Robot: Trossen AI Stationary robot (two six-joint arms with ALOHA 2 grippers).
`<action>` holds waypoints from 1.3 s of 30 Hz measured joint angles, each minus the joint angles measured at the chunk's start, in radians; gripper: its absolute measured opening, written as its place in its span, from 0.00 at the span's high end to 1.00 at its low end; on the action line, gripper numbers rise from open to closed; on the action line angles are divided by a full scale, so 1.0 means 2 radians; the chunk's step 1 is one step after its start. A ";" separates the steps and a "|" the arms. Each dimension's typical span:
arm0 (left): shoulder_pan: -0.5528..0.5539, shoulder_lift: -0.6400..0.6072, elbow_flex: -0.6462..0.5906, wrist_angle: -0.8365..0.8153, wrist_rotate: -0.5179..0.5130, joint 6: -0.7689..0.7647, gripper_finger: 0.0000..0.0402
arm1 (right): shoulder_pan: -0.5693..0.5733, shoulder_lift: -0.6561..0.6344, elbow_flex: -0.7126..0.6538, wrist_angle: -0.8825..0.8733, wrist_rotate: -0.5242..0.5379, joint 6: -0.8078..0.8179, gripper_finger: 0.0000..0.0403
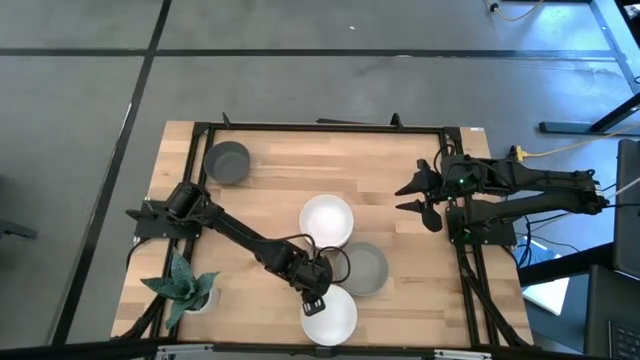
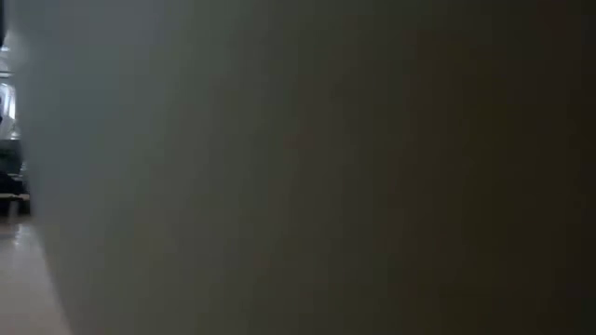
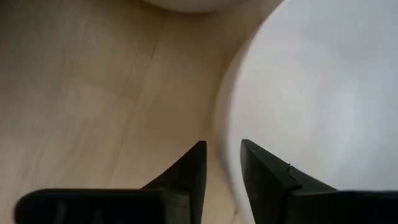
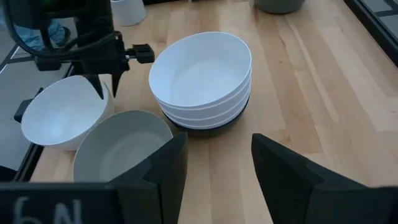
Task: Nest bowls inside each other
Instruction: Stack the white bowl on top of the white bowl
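A stack of white bowls [image 1: 326, 220] sits mid-table; in the right wrist view the white bowls rest in a black bowl [image 4: 208, 127]. Beside the stack stands a grey bowl [image 1: 366, 268]. Another grey bowl [image 1: 227, 162] sits at the far left corner. A single white bowl [image 1: 330, 318] is by the near edge. My left gripper [image 1: 316, 300] is closing on the single bowl's rim. My right gripper [image 1: 425, 197] waits open at the table's right side, touching nothing. The low view is blocked by a pale surface close to the lens. My left gripper [image 3: 222, 149] straddles the single white bowl's rim [image 3: 225, 134] on its far side, one finger inside the bowl and one outside. The fingers [image 4: 99, 86] come from above, pointing down. The white bowl [image 4: 62, 112] looks tilted, its straddled rim higher.
A small green plant in a white pot [image 1: 185, 287] stands at the near left corner. A black frame [image 1: 320, 127] runs around the table. Bare wood lies between the bowl stack and my right gripper [image 4: 217, 146].
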 joint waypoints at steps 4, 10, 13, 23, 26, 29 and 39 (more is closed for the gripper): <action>0.001 0.000 0.000 0.003 0.000 0.000 0.86 | 0.000 0.000 0.000 -0.001 0.000 0.000 0.56; 0.001 0.000 0.000 0.004 0.002 0.004 0.98 | 0.000 0.000 0.000 -0.001 0.000 0.000 0.56; 0.004 -0.001 0.000 0.004 0.009 -0.002 0.99 | 0.000 0.000 0.000 -0.001 0.001 0.000 0.56; 0.010 -0.045 0.003 0.006 -0.006 0.016 0.99 | 0.000 0.000 0.000 -0.027 0.002 -0.009 0.56; 0.014 -0.074 0.003 0.003 -0.025 0.025 1.00 | 0.000 0.000 0.000 -0.028 0.002 -0.010 0.56; 0.020 -0.109 0.003 -0.007 -0.062 0.033 1.00 | 0.000 0.000 0.000 -0.028 0.001 -0.011 0.56; 0.096 -0.186 0.004 -0.122 -0.182 0.023 1.00 | 0.000 0.000 0.000 -0.025 0.002 -0.012 0.56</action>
